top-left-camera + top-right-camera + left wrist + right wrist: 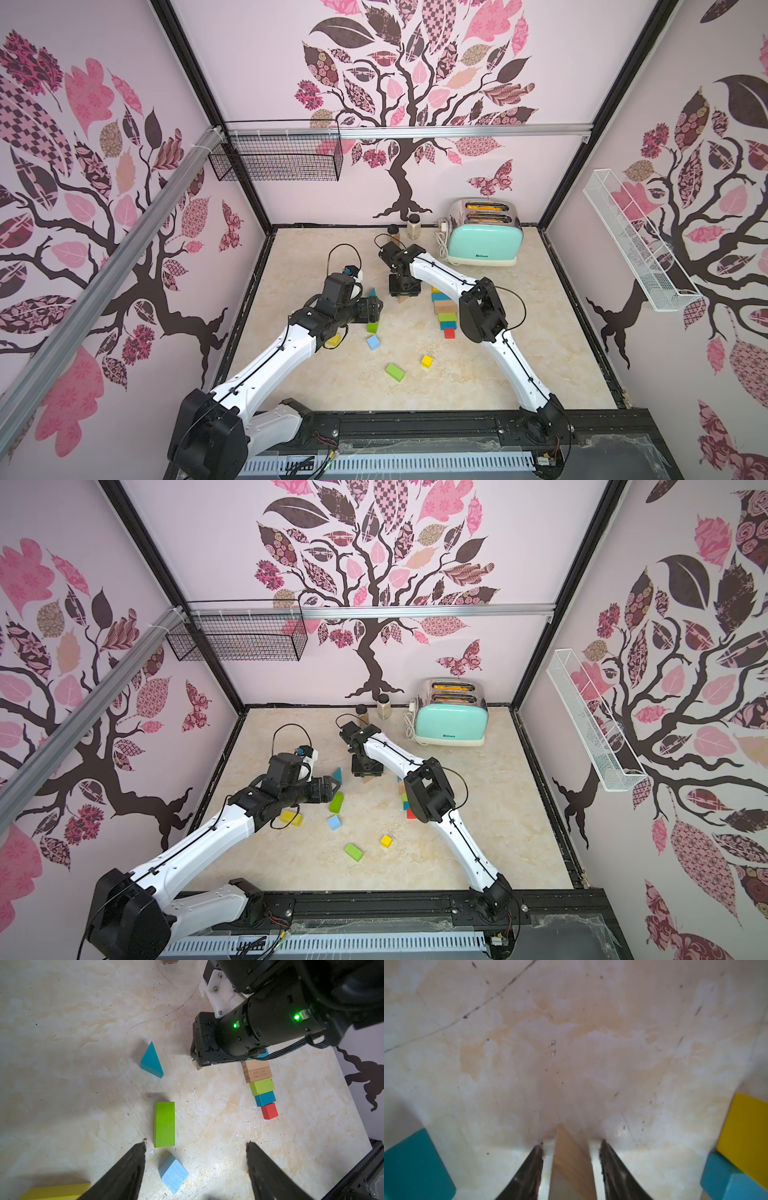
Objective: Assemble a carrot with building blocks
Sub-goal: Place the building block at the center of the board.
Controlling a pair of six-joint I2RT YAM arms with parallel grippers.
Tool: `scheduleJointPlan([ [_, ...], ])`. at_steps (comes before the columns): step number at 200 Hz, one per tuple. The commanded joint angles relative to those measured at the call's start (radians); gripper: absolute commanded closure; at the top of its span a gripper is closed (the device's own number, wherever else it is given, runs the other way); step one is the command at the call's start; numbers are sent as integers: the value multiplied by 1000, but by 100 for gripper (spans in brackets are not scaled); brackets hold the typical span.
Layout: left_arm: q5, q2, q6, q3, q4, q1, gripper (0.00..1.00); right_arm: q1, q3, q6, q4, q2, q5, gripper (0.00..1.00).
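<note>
At the middle of the marbled bench (519,365), one row of smooth painted blocks (262,1086) tapers to a red cube (269,1111), with two green bricks (395,372) lying loose. The right gripper (571,1145) gapes astride a bare-wood wedge (571,1167); the left gripper (195,1142) gapes empty.

Left arm (270,361) stretched forward, left hand (196,1145) jaws wide apart; right hand (571,1142) pointing down, jaws parted.

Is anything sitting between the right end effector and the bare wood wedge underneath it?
Nothing visible does. In the right wrist view, the right end effector straddles the bare wood wedge. Its jaws are open, one finger on each side, and a narrow gap shows between each finger and the wedge.
</note>
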Motion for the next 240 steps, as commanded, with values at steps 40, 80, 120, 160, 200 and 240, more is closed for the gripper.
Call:
scheduleJointPlan([
  [40,79,24,-34,51,-28,59,19,-17,39,-21,-2,-84,-29,42],
  [80,112,137,-56,139,-93,120,32,-18,-40,-121,-14,-252,-32,36],
  [120,64,378,-45,252,-155,147,68,-20,-199,-200,24,-425,-84,23],
  [160,20,572,-25,404,-176,166,43,-42,-247,-237,23,-500,-113,1],
  [200,-10,691,-28,529,-227,166,27,-84,-321,-240,52,-552,-150,1],
  [240,14,785,-57,592,-233,150,27,-111,-357,-252,64,-564,-184,1],
])
